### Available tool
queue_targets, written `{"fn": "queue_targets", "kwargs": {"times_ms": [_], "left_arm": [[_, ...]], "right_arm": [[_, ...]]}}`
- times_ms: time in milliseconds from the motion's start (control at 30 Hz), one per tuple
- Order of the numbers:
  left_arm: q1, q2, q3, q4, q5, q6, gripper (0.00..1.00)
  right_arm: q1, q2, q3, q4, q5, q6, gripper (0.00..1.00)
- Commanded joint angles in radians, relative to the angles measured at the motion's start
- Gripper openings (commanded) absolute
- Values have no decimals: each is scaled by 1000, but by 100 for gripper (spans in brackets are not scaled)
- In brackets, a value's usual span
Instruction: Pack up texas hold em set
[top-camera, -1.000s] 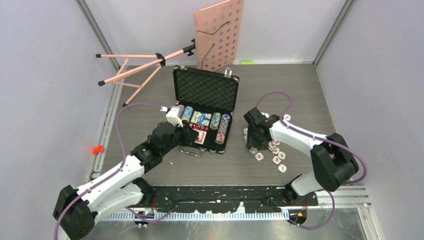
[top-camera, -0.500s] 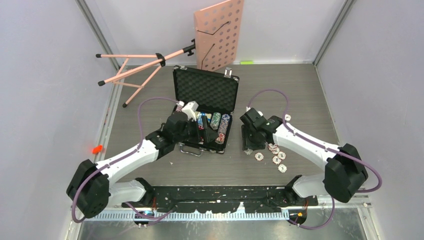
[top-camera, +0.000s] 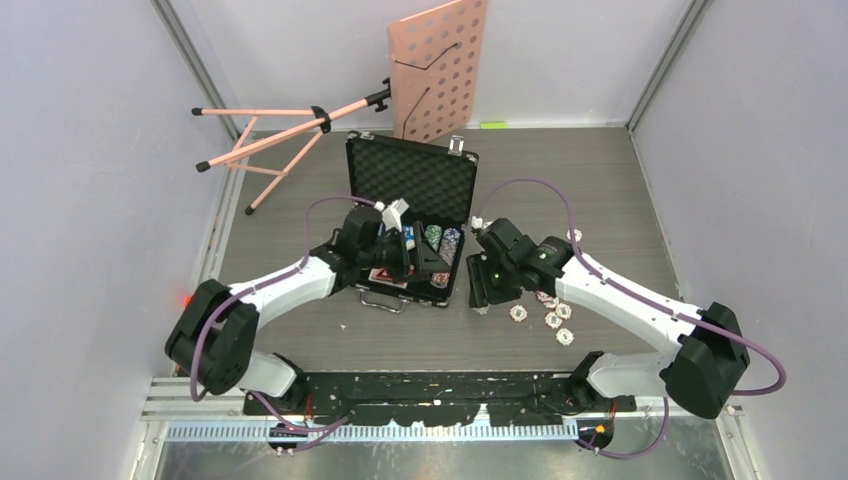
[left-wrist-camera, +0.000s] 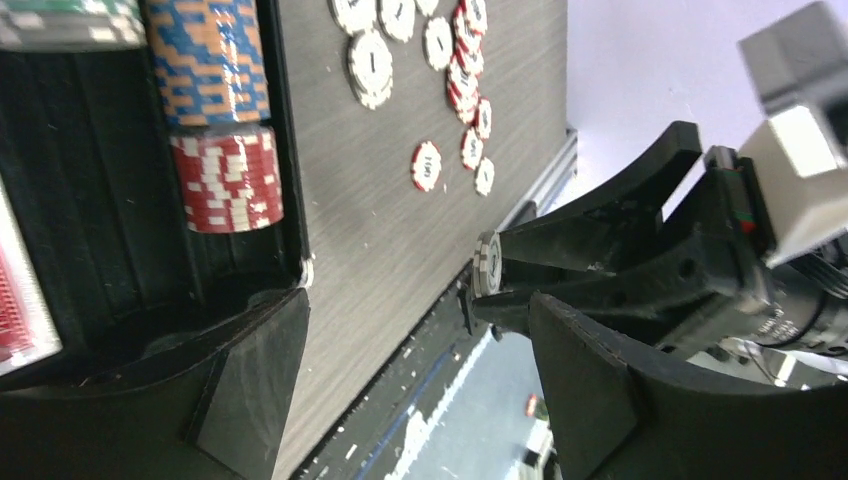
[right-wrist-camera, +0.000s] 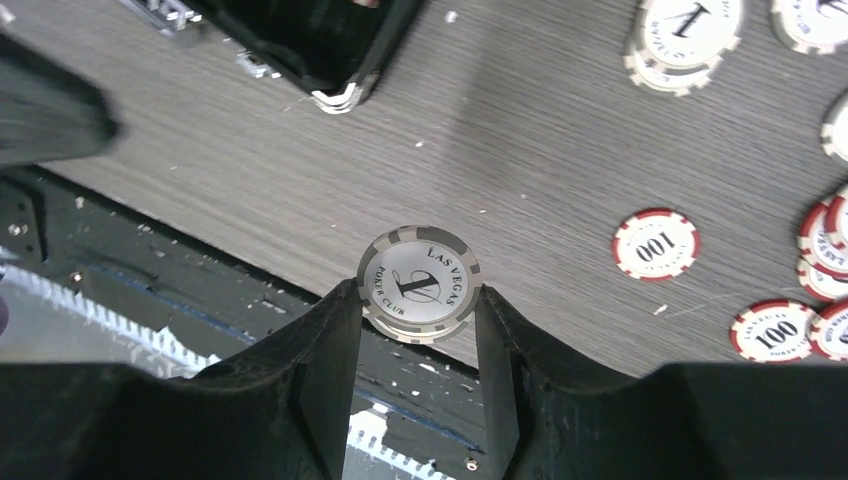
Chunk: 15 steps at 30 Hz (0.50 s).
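Poker chip (right-wrist-camera: 418, 283) — grey-white — pinched in right hand (right-wrist-camera: 418, 300); left hand (left-wrist-camera: 415, 345) spread above case (top-camera: 410, 180).

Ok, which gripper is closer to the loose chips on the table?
Right. Right gripper, holding a white chip, is beside the loose chips; left gripper is over the case.

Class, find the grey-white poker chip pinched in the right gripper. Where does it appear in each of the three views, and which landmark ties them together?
Top external: too small to make out; it sits at the right gripper tip, just right of the case.
Left wrist: the chip is edge-on, centre right, between black fingers.
Right wrist: face-on at picture centre.
Shared landmark: the case's front right corner.
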Motion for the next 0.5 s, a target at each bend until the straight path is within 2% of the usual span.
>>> {"fn": "queue_targets", "kwargs": {"times_ms": [0, 133, 467], "left_arm": [[0, 45, 54, 93, 175, -69, 84], [-2, 70, 61, 96, 205, -86, 83], [-10, 134, 59, 169, 297, -175, 71]], "right_arm": [[34, -38, 65, 36, -60, -50, 31], [51, -31, 90, 49, -76, -58, 31], [59, 9, 152, 77, -87, -89, 31]]}}
